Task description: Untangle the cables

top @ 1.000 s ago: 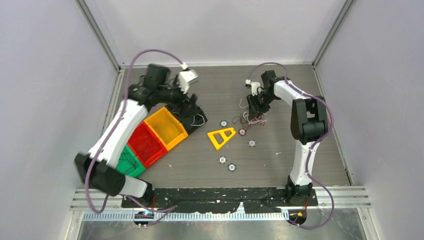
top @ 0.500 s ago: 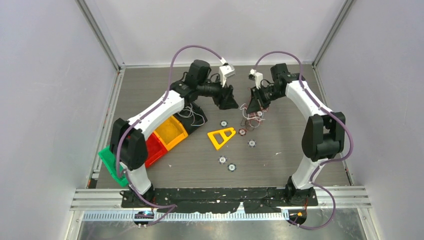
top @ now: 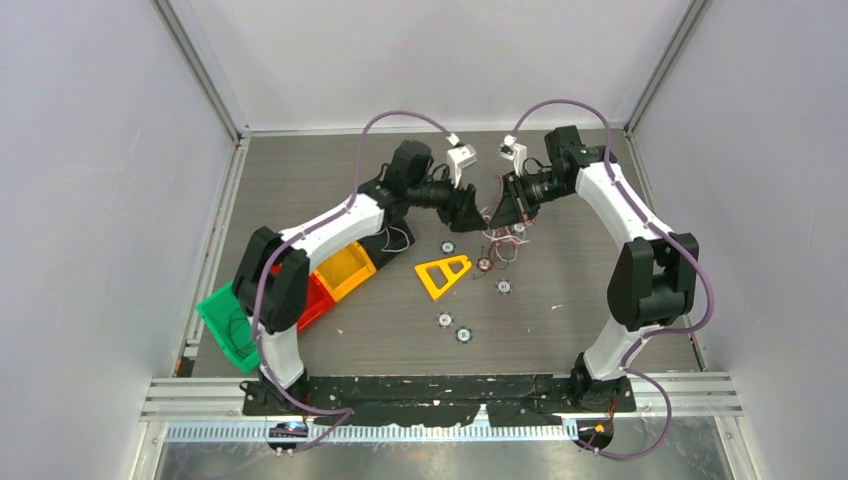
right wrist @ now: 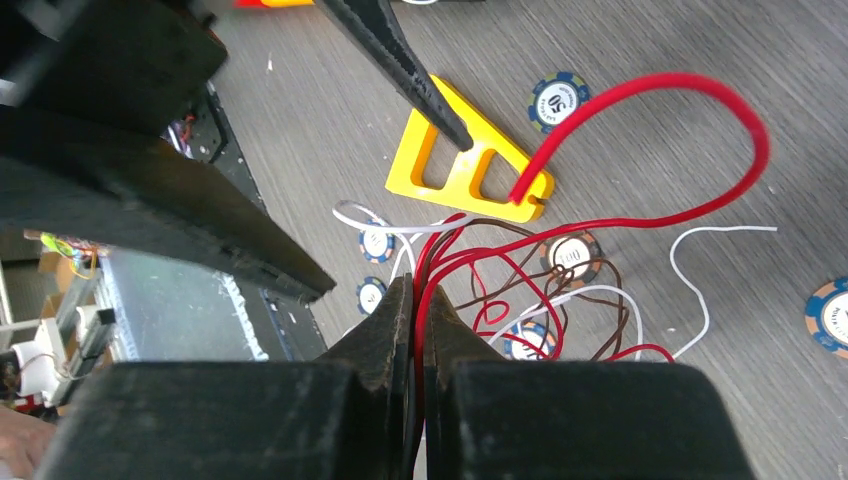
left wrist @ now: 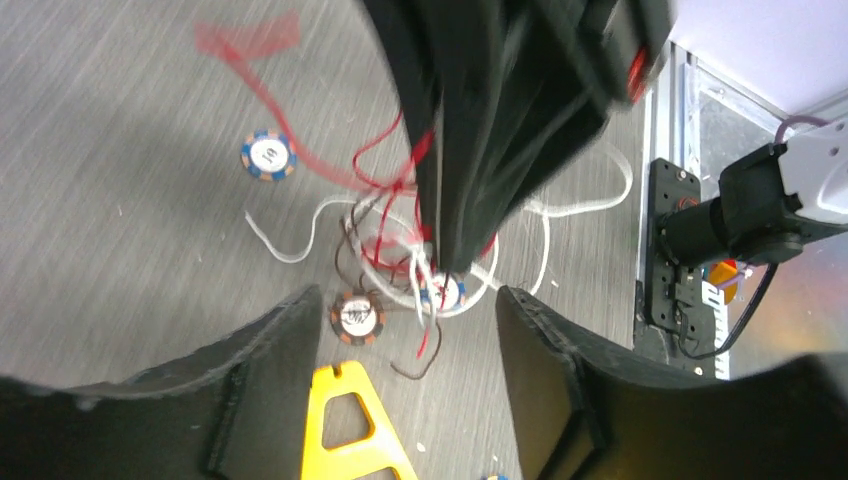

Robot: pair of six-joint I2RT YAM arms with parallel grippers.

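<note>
The cables [top: 497,238] are a small tangle of thin red, white and brown wires on the table's far middle. My right gripper [top: 499,212] is shut on red strands of it, and the right wrist view shows the red wires pinched between the closed fingertips of that gripper [right wrist: 415,288], with the cables [right wrist: 560,290] trailing below onto the table. My left gripper [top: 471,206] faces it from the left, a short way off. In the left wrist view this left gripper [left wrist: 407,300] is open with nothing between its fingers, and the cables [left wrist: 400,250] hang just ahead.
A yellow triangular piece [top: 443,274] lies just in front of the tangle, with several poker chips [top: 504,286] scattered round it and one [left wrist: 357,315] under the wires. Yellow [top: 343,265], red [top: 312,295] and green [top: 225,320] bins stand at the left.
My left arm swung right from the bins to the tangle, its jaws narrowing somewhat. My right gripper closed on the red strands and rose well above the table.
</note>
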